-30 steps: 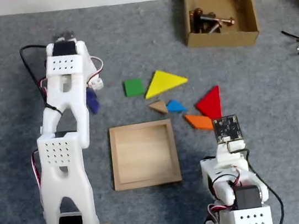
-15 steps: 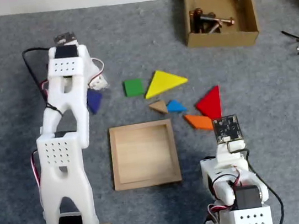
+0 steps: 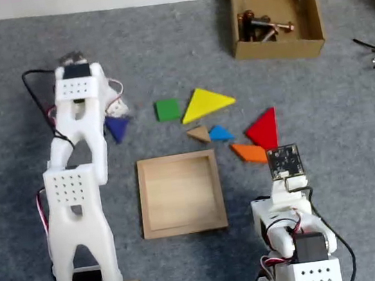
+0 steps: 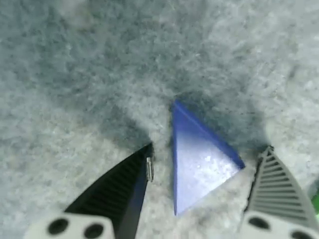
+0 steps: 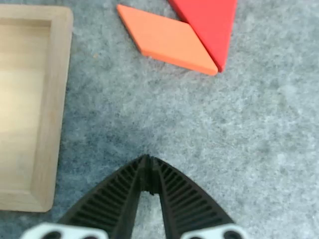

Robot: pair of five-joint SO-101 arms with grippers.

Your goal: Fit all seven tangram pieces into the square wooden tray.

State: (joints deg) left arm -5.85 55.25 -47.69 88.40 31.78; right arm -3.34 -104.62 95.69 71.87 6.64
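Blue and flat on the grey tabletop point(image 3: 160, 46), apart from the wooden tray point(image 3: 175, 159), the triangle point(image 4: 199, 159) is straddled by the parted jaws of the left hand point(image 4: 209, 148), which should be lowered squarely before being closed.

Wooden tray point(image 3: 184, 227) on carpet point(image 3: 358, 158), green square point(image 3: 167, 110), yellow triangle point(image 3: 205, 103) beyond it, dark blue triangle point(image 3: 117, 127) beside left arm point(image 3: 75, 198)

Empty square wooden tray point(image 3: 143, 199) lies flat on grey carpet point(image 3: 160, 46). Beyond its far edge lie a green square point(image 3: 167, 110), large yellow triangle point(image 3: 205, 103), small tan triangle point(image 3: 199, 134) beside a small light-blue triangle point(image 3: 220, 134), and a red triangle point(image 3: 263, 128) touching an orange parallelogram point(image 3: 248, 152). A dark-blue triangle point(image 3: 117, 127) lies apart from them, flat.
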